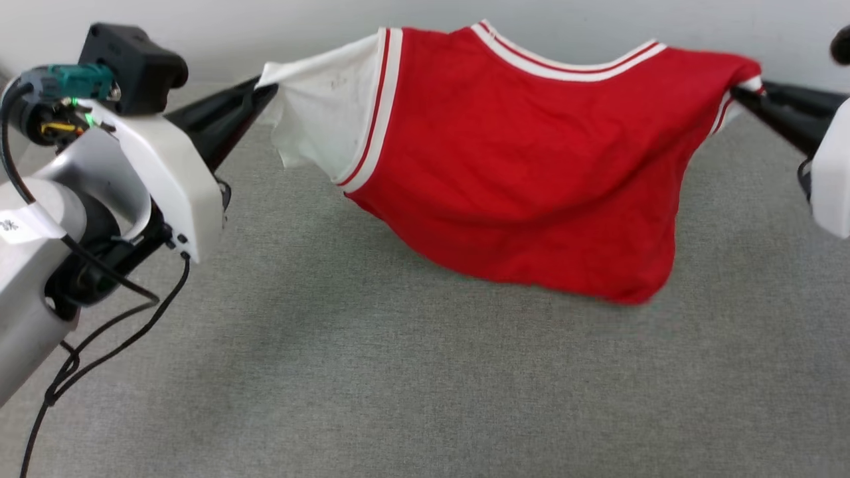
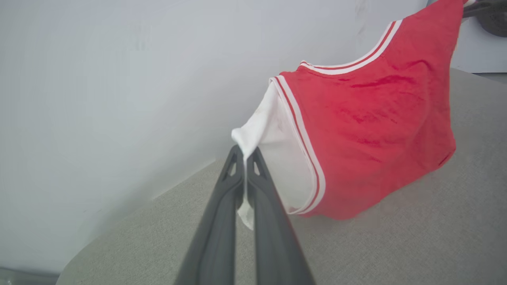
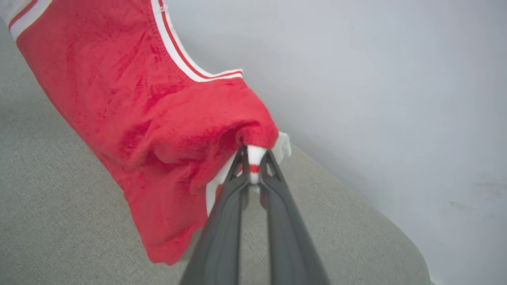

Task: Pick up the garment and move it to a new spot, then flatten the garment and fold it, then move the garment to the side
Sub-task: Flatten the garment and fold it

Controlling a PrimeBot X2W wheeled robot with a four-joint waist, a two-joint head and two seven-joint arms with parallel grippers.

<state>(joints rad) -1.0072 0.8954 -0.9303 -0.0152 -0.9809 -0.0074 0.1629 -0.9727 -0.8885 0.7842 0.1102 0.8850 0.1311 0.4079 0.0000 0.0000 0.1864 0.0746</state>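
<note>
One garment, pinched twice: left gripper; right gripper.

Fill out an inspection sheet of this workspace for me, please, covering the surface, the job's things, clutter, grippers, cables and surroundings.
Surface: grey cloth-textured tabletop with rounded corners.
Job's things: red garment with white sleeves, stretched in the air between both grippers, neckline up. Its lower edge sags to the tabletop or just above it; contact cannot be told.
Clutter: nothing seen.
Grippers: left gripper shut on a white sleeve; right gripper shut on the striped band where the other sleeve joins the red body.
Cables: black cables hang in loose loops from the left arm, apart from the garment.
Surroundings: plain pale wall behind the tabletop.
</note>
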